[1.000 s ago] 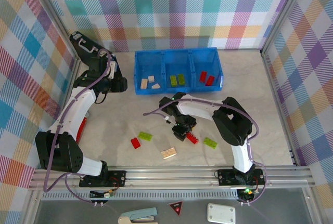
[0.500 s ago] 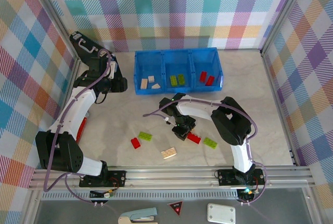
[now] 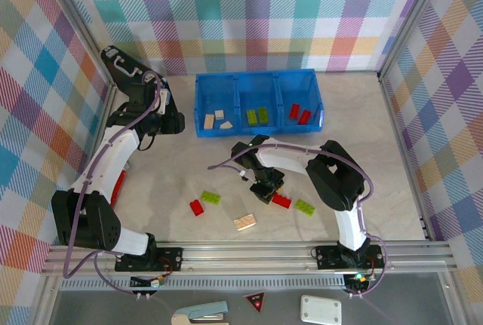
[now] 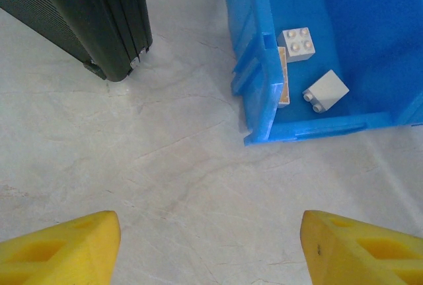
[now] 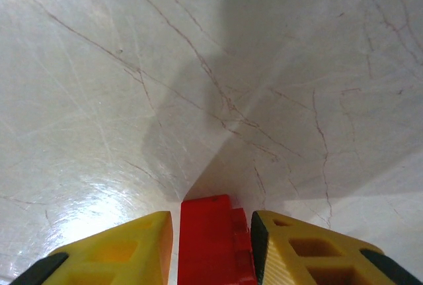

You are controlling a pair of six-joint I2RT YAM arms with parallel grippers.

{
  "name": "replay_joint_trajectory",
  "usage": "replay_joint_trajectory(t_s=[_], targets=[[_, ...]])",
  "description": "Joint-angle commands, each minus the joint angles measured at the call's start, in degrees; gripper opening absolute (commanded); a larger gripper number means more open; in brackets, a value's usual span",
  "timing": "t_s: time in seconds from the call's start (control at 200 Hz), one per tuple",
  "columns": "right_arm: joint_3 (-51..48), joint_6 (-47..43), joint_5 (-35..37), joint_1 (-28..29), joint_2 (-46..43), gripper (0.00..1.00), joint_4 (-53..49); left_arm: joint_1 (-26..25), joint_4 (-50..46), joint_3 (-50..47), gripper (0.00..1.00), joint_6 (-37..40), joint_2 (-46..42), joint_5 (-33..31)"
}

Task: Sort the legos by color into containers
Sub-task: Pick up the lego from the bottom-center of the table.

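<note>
Pastel plaid walls (image 3: 256,8) close in the left, far and right sides, joined at the far corners by slanting aluminium posts (image 3: 410,23). The bench (image 3: 189,159) is pale, marbled stone-look with fine dark veins and a soft bright glare patch in the right wrist view. An aluminium rail (image 3: 249,253) runs along its near edge; nearer still, a grey ledge (image 3: 423,302) carries a stapler (image 3: 200,314) and a white box (image 3: 321,310).

Lab test cell; plaid walls (image 3: 256,16), aluminium rail (image 3: 249,253)
</note>
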Motion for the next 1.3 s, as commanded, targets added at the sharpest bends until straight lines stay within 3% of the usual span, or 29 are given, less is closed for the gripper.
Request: replay_joint_trajectory(t_s=[0.0,0.48,0.82,1.055,1.3], targets=[[-0.8,1.1,-0.2,0.4,-0.2,0.37,-2.1,0.8,-0.4,-0.5,0.72,0.7,0.5,0.0],[-0.9,1.2,0.2,0.4,-1.2,0.27,-2.2,0.8,-0.5,-0.5,0.72,0.7,0.4,-0.2],[1.9,2.9,2.4,0.0,-3.0,0.26,-3.6,0.8,-0.5,-0.4,0.72,0.8,0.4,-0.2],[4.5,7.8,3.4,-4.3,-7.1,0.26,-1.7,0.8,-0.5,-0.5,0.72,0.8,0.4,-0.3],[5.2,15.3,3.8,-12.6,-12.8,0.26,4.0,0.7,-0.5,-0.5,0.72,0.8,0.6,-0.4]])
